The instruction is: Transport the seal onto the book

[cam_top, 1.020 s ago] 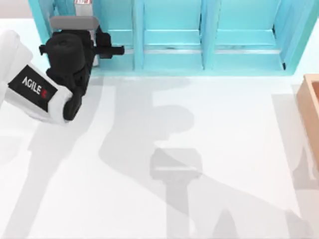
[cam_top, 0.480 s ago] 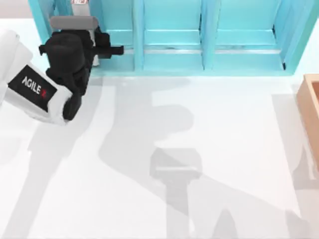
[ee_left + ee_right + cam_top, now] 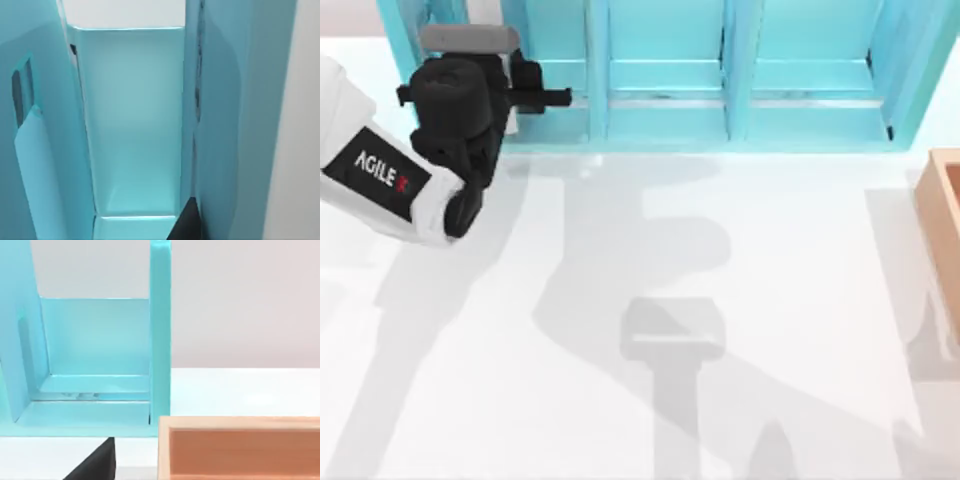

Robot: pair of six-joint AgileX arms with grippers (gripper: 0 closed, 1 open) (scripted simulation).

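My left arm is at the table's back left. Its black wrist and left gripper [image 3: 467, 45] reach into the leftmost compartment of the light-blue shelf [image 3: 740, 90]. In the left wrist view I look into a bare teal compartment [image 3: 135, 125], with one dark fingertip [image 3: 186, 226] at the edge. The seal and the book are out of view. From the right wrist view I see one dark fingertip [image 3: 95, 462] over the white table, facing the shelf's end compartment [image 3: 95, 340].
A tan wooden box [image 3: 942, 230] sits at the table's right edge, just in front of the right wrist camera as a wooden box [image 3: 240, 445]. The shelf runs along the whole back edge. White table lies in front of it.
My left arm has shifted slightly farther back, toward the shelf. A small red-and-white piece at the top edge above the gripper has slipped out of the picture.
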